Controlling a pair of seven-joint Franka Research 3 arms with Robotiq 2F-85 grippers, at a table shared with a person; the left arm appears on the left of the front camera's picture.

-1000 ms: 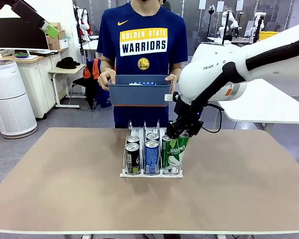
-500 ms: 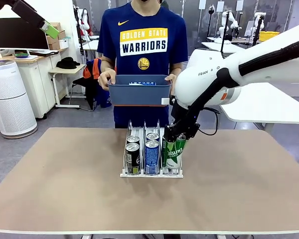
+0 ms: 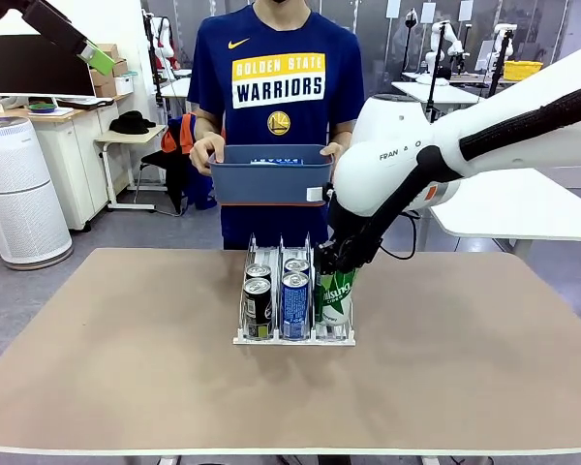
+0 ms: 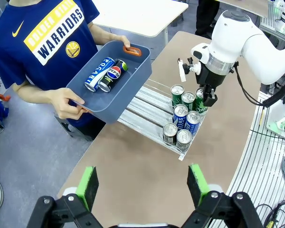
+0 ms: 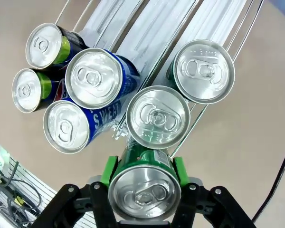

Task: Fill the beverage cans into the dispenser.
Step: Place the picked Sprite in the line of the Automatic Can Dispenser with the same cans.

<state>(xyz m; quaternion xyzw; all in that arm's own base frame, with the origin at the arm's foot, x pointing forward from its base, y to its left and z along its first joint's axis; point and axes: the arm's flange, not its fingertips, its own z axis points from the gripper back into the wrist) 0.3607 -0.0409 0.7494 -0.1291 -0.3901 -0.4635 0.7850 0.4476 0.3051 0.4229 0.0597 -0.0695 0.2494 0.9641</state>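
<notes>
My right gripper is shut on the top of a green can with white lettering. It holds the can nearly upright at the front end of the dispenser's right lane. In the right wrist view the held can sits between the green pads, with two more green cans behind it in that lane. Two blue cans fill the middle lane and two black cans the left one. My left gripper hangs open and empty, high over the table's left side.
The person at the far side holds a blue-grey tub above the table edge behind the dispenser. In it lie a blue can and a black can. Bare table spreads to the left, right and front of the dispenser.
My right gripper has moved slightly left with the green can, bringing it from a tilt to nearly upright within the right lane. The left arm and the tub have not moved.
</notes>
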